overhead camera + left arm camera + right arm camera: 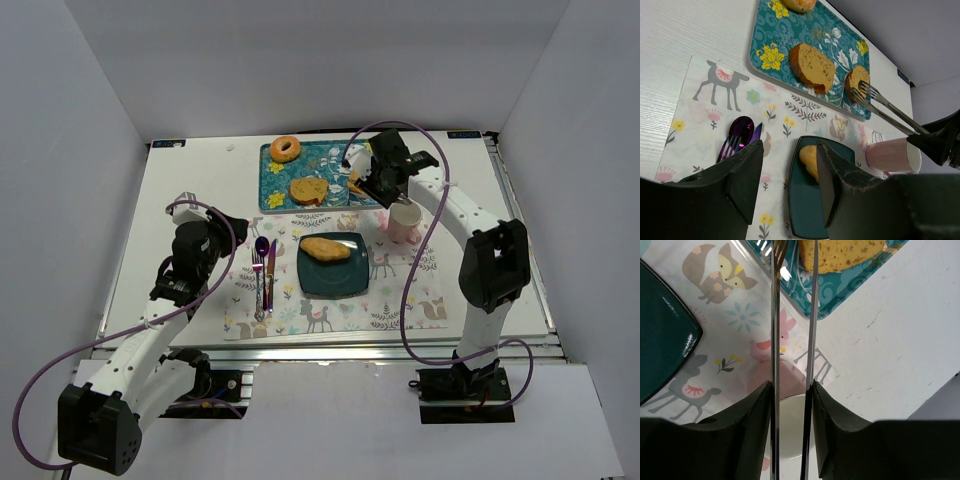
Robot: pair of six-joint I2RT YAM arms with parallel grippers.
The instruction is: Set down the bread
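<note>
While your right gripper (792,390) clamps one pair of tongs (774,315), tips at a small bread piece (856,80), you see three breads on the tray (335,152): that piece, one slice (309,190), one bagel (285,149). A fourth bread (326,249) lies on the single plate (352,283). Your left gripper (790,150) is half open, empty

White links (150,350), black joints (495,265), purple cables (400,125), black fingers (742,175), apparently rough-textured
</note>
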